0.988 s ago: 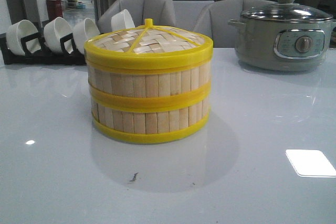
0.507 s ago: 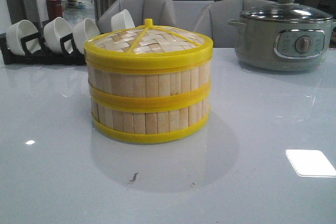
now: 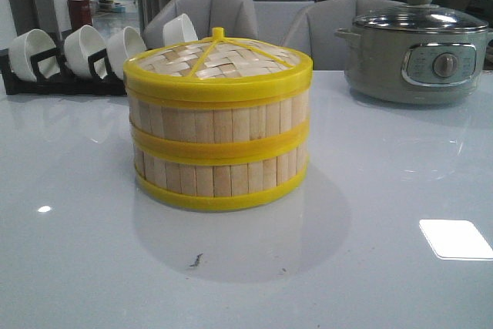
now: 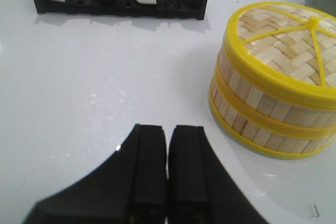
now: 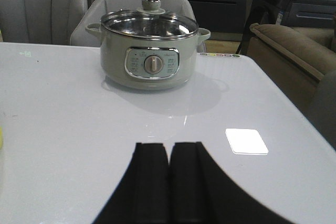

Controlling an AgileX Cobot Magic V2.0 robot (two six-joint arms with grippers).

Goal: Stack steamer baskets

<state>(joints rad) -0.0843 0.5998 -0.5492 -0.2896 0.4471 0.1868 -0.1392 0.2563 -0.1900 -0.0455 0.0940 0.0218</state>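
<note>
And here we are: the two steamer baskets (image 3: 218, 144) sit one squarely on top of the other in the middle of the glossy white surface (image 3: 370, 267), bamboo slats upright, yellow rims meeting in a band halfway up the stack. On top rests the woven lid (image 3: 219, 58) with its yellow rim and little knob at the centre, seated flat on the upper basket.

Over on the left arm's camera, the left pincer (image 4: 167, 150) hangs above bare surface, black fingers pressed together with only a thin seam between them, nothing held. The stack shows just beside it in that view, apart from the fingers, no contact at all.

The right pincer (image 5: 169, 156) is the same story: fingers closed flat against each other, empty, hovering over open surface. Straight ahead of it stands the grey-green electric pot (image 5: 150, 56), glass lid on, dial facing the camera, well apart from the fingers. A bright rectangular light patch (image 5: 246, 141) gleams on the surface near the pincer's side.

Back in the front view, that pot stands at the far right edge of the surface, and at the far left a black rack (image 3: 46, 78) holds a row of white bowls (image 3: 85, 48) tipped on their sides. Grey chairs (image 3: 212, 9) stand behind the surface. A small dark speck (image 3: 196, 260) lies on the surface in front of the stack, inside its soft reflection. Neither arm appears in the front view.
</note>
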